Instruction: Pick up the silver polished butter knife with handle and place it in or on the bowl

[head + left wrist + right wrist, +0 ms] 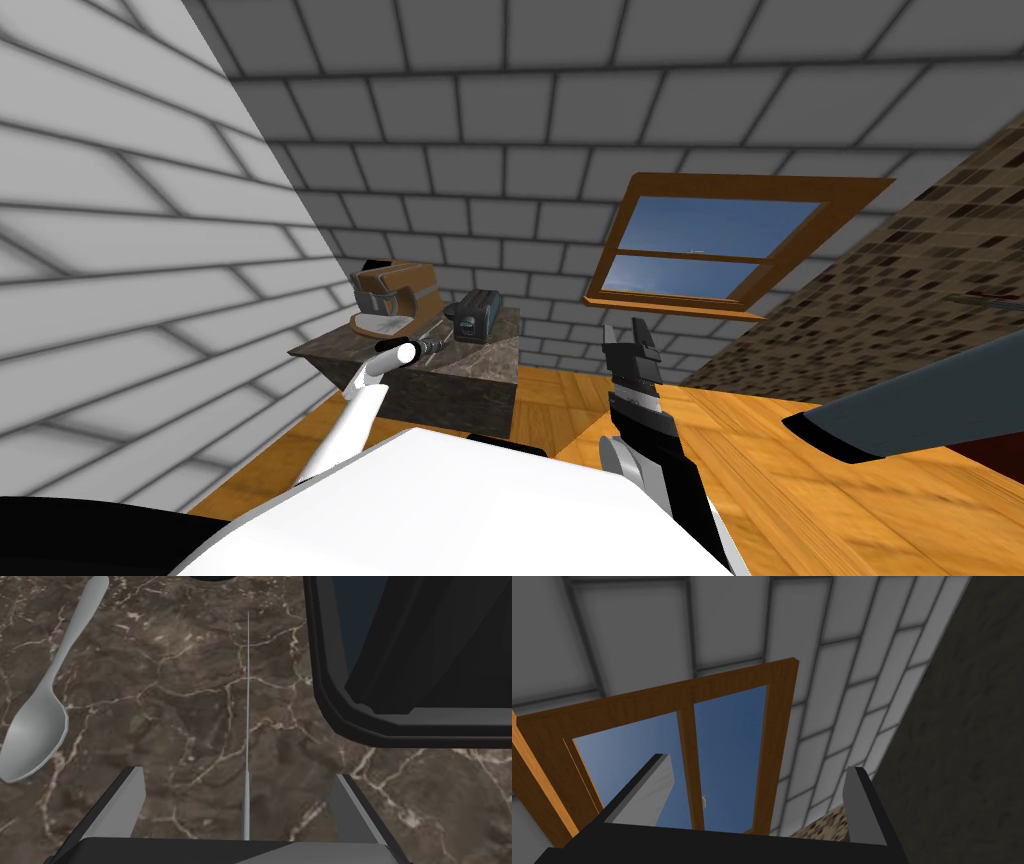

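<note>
Two light grey fingers of the left claw [239,773] stand wide apart over a brown marbled surface [175,701], clamped on nothing. Between them lies the butter knife [247,701], seen edge-on as a thin silver line. It runs from the claw's dark body straight away across the surface and touches neither finger. Outside one finger lies a grey spoon [40,726], well apart from the knife, with its bowl end toward the claw. Outside the other finger, a dark box-shaped appliance [400,651] stands on the surface.

Left of the head view's centre, the left arm [365,400] reaches onto the surface. The appliance stands at the surface's right end and a pale shallow bowl [385,322] at its left end. A brown blocky object [395,285] is just behind the bowl. Right of centre in that frame, the right claw [624,335] hangs in the air beside the surface, its fingers [647,786] apart and holding nothing.
</note>
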